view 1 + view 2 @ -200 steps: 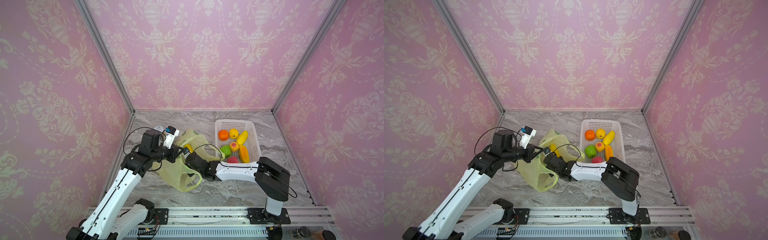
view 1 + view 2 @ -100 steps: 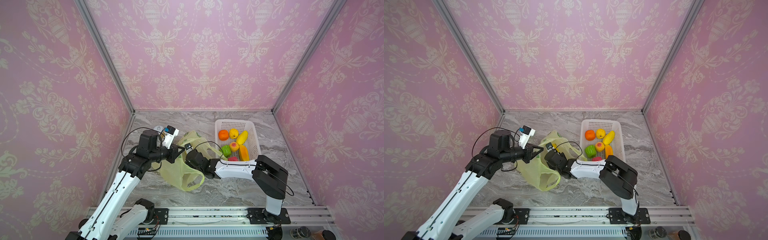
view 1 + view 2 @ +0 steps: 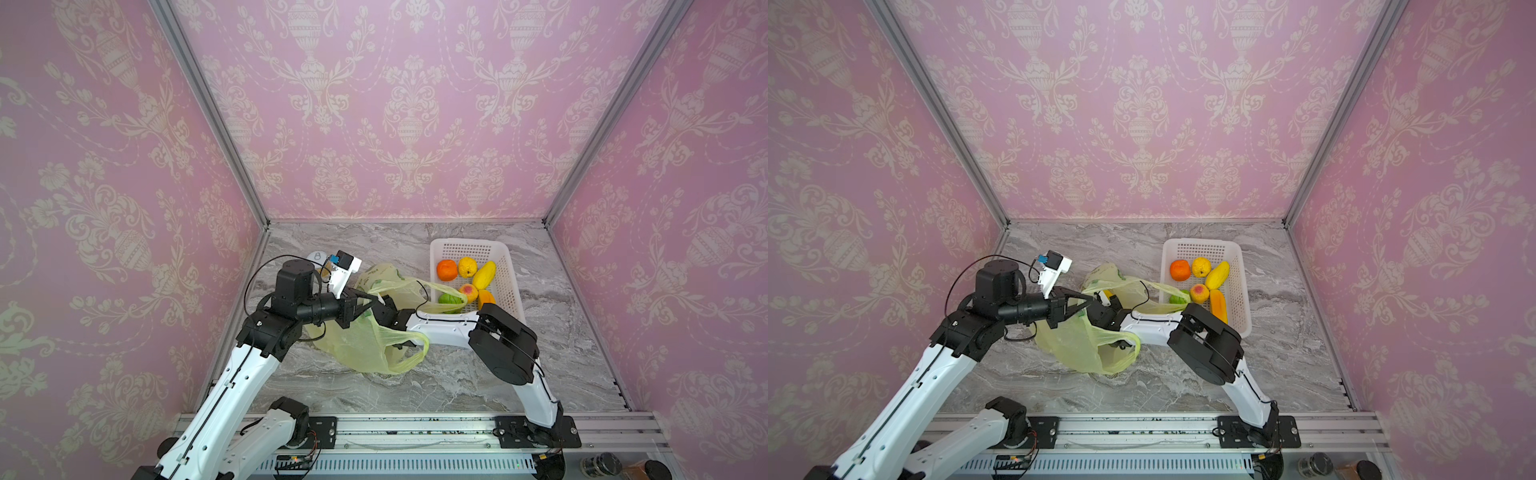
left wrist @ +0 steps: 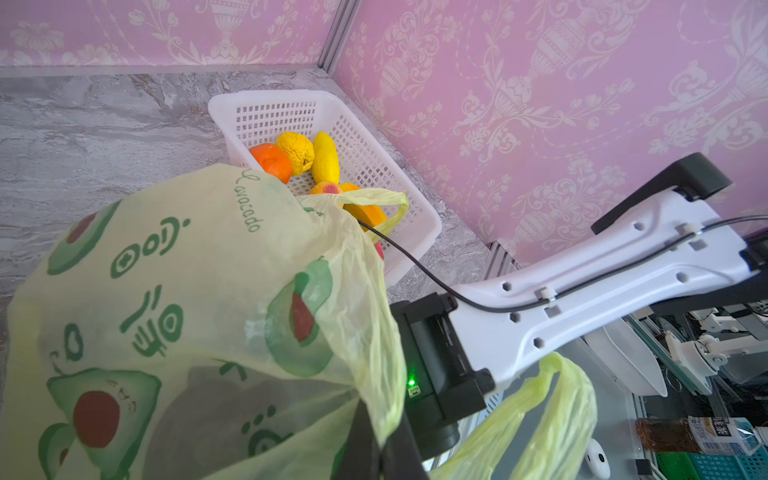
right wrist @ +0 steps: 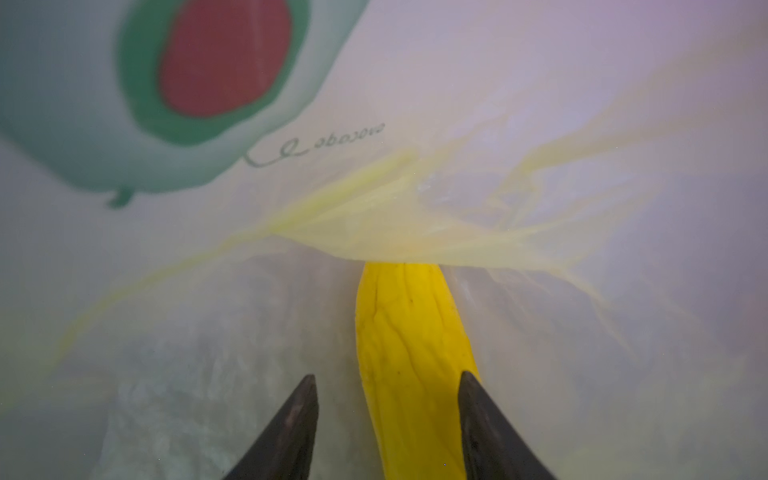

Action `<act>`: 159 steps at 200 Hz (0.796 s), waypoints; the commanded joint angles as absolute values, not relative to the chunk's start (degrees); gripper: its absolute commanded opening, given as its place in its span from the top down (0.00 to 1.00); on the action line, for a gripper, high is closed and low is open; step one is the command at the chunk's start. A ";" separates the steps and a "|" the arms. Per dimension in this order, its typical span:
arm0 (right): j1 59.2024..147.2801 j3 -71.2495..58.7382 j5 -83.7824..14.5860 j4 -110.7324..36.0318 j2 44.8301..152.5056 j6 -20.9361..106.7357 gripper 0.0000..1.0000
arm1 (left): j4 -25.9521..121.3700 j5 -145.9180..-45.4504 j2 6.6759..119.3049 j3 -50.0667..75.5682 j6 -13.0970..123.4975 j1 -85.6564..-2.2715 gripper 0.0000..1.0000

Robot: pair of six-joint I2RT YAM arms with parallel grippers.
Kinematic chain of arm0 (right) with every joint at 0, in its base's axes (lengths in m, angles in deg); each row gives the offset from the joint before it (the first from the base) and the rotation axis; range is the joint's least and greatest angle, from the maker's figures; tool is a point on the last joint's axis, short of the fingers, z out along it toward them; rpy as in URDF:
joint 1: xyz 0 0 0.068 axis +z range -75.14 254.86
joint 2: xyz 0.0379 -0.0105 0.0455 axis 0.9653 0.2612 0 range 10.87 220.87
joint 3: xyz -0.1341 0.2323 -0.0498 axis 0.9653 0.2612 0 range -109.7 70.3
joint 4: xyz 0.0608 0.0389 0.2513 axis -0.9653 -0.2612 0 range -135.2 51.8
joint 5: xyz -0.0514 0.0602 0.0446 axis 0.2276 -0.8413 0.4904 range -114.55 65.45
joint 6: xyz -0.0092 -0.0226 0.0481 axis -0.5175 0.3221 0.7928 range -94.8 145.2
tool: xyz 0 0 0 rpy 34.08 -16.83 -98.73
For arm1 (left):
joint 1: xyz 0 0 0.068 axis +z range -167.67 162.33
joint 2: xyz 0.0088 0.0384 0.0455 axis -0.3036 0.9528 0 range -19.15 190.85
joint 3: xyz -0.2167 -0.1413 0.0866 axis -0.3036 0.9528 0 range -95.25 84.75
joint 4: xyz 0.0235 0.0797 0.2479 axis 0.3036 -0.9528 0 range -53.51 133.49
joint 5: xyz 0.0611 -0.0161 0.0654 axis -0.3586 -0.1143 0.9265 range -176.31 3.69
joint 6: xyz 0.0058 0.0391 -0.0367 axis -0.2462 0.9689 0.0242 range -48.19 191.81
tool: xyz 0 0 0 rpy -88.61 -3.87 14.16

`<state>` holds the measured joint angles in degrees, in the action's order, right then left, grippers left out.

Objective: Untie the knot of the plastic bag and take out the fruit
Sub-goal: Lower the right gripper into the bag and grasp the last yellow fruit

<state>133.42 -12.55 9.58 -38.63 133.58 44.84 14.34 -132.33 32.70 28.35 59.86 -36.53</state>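
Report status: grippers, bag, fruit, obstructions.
Left gripper shut on plastic bag rim. Right gripper open inside, yellow fruit between jaws. Bag film covers fruit's far end.

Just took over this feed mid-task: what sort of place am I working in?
Probably a staged robot test cell, not a home: pink damask wallpaper panels in aluminium framing, a marble-look tabletop, and a mounting rail along the front.

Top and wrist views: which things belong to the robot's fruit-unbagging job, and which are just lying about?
Job: plastic bag; yellow fruit inside it; fruit in the white basket.
Lying about: white-lidded jar; bottles outside the workspace.
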 commanded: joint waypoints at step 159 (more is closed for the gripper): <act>129.78 -6.17 2.44 -39.71 124.51 50.25 0.71 | 8.67 -121.46 33.89 27.89 61.10 -34.85 1.00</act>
<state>129.42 -9.12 5.41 -43.37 131.83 49.43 12.64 -126.98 32.64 29.57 59.14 -35.74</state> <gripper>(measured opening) 0.415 0.041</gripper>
